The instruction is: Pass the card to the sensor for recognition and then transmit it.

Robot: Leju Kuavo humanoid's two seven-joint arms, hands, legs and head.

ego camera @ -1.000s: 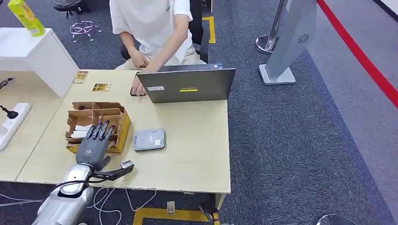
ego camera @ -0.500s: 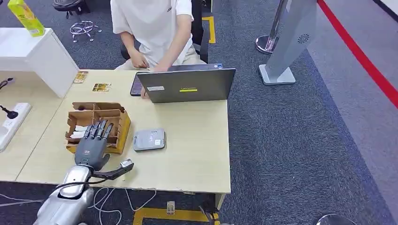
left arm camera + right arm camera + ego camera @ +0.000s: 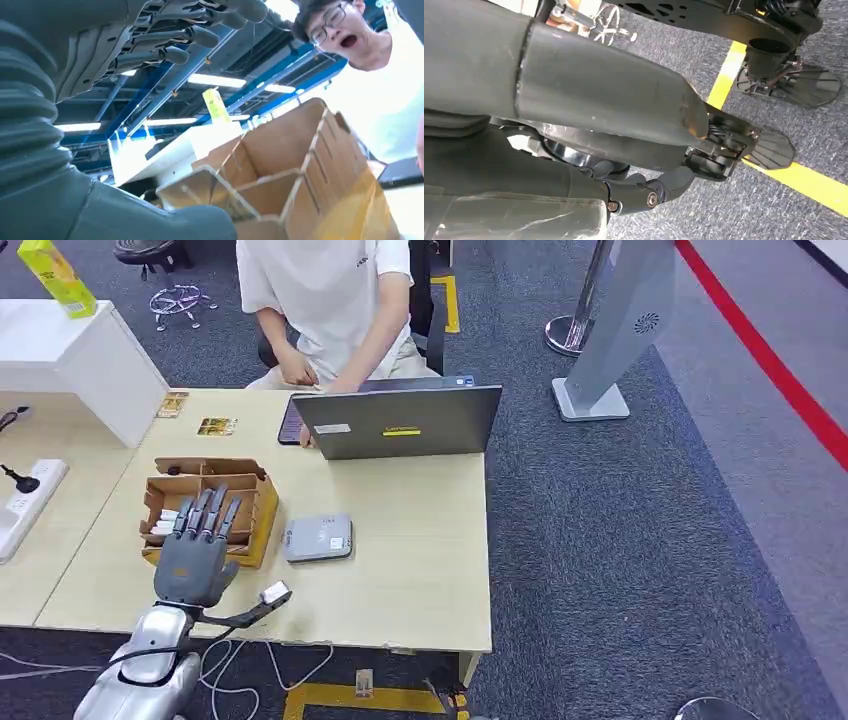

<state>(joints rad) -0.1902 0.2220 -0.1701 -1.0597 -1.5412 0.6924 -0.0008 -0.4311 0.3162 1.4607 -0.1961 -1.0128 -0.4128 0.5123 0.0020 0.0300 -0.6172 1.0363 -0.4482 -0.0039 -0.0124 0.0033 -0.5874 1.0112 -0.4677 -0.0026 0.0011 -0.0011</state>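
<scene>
In the head view, the left hand is seen above the near edge of a divided cardboard box on the light wooden desk, its fingers extended and apart over the compartments, nothing held. White cards are seen lying in the box's left compartments. A grey card sensor is placed just right of the box, apart from it. Farther back, an open grey laptop is set on the desk, and a person in a white shirt is seated behind it with a hand by the phone at its left edge. Two small printed cards are laid at the far left of the desk, and a white power strip lies at the left edge.

In the left wrist view, the left hand's fingers are shown straight and spread above the cardboard box, empty.

In the right wrist view, the right hand is seen hanging over grey carpet with a yellow line; whether it is open or closed cannot be told.
</scene>
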